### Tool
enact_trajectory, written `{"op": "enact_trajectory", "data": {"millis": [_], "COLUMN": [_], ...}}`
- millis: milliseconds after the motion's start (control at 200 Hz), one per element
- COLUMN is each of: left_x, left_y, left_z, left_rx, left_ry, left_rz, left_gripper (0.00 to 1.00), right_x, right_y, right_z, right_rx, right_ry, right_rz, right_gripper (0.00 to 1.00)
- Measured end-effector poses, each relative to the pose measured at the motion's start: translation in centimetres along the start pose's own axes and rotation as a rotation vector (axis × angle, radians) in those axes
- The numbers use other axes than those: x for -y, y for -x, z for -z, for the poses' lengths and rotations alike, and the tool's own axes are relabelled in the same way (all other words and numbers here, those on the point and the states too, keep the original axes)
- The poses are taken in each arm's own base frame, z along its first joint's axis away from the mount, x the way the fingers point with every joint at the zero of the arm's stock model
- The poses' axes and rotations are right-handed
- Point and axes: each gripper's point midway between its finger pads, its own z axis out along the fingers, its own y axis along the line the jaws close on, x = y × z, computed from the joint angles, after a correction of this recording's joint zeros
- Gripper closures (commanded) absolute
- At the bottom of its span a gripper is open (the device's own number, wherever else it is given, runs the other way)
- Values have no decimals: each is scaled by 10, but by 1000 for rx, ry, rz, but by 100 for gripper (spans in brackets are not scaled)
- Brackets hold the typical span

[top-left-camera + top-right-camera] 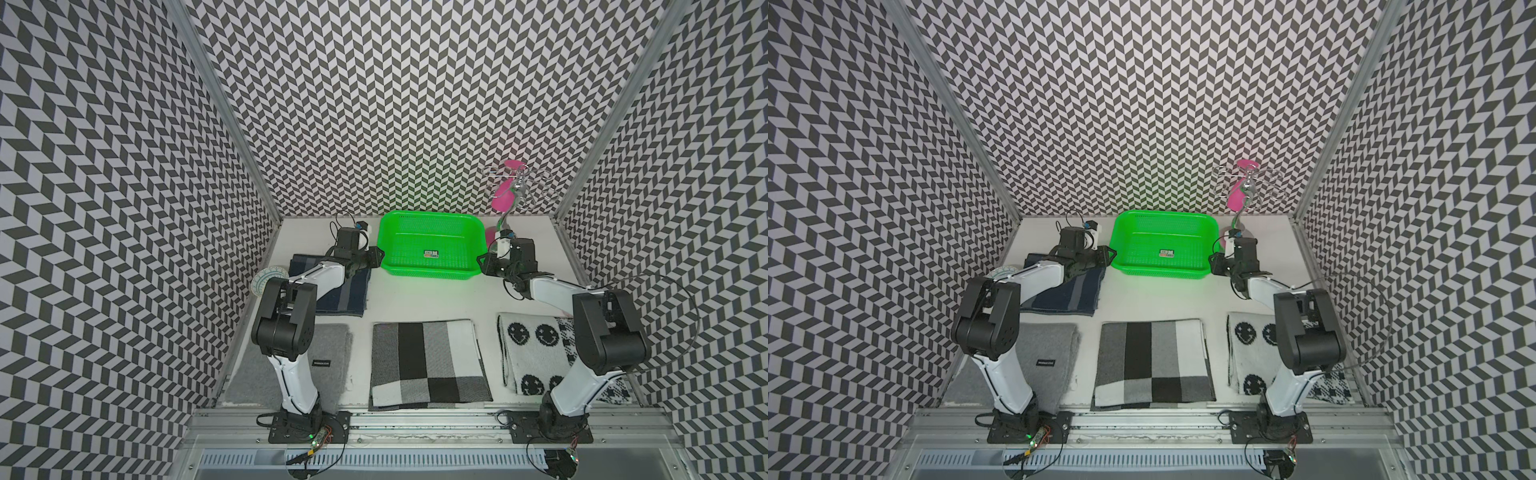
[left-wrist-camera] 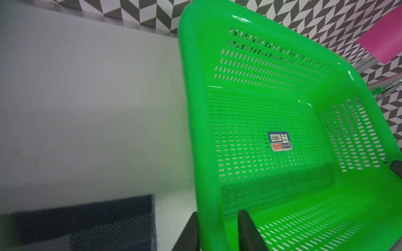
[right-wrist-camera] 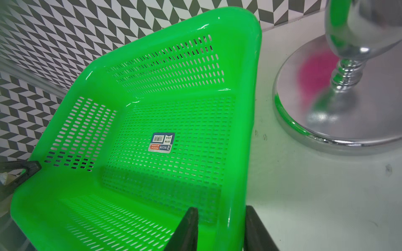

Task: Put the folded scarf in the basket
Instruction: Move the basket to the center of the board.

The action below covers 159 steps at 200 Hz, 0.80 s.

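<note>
Sticker (image 2: 280,141) on the perforated floor of the green basket (image 2: 189,108): a barcode on white inside a dark blue frame, above a red band with white characters. The print is too small to read. Black tag (image 1: 321,363) on the grey scarf (image 1: 336,345): one short line of white lettering, illegible in both top views.

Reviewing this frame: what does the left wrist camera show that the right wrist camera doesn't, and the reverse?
Left wrist only: a corner of the dark blue scarf, and the left gripper up close, one finger either side of the green basket wall.
Right wrist only: the chrome stand's round base beside the basket, and the right gripper straddling the opposite wall.
Both: the basket interior, holding only its sticker and no scarf, with the other gripper's tip at the far rim.
</note>
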Motion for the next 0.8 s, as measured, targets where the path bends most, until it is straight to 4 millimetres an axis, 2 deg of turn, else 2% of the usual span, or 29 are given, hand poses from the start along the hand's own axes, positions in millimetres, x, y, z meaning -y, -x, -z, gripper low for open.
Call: {"op": "enact_trajectory", "data": {"millis": [230, 421, 536, 591, 641, 796], "left_x": [3, 14, 19, 20, 22, 23], "left_y": [-31, -50, -53, -52, -52, -56], "left_z": [24, 43, 48, 49, 50, 52], "left_rx": [-42, -49, -50, -46, -44, -46], "left_ry": [-5, -24, -31, -33, -36, -32], "left_rz": [33, 35, 34, 31, 30, 26], "left_gripper": [70, 69, 67, 64, 56, 46], "right_x": [-12, -5, -5, -5, -6, -15], "right_y": [-9, -33, -35, -35, -35, -29], "right_z": [25, 28, 28, 28, 28, 36], "right_rx": [-4, -50, -53, -53, -54, -39], "right_ry": [14, 1, -2, 0, 3, 15], "right_rz": [7, -18, -23, -27, -28, -19], "right_gripper": [64, 63, 61, 58, 54, 38]}}
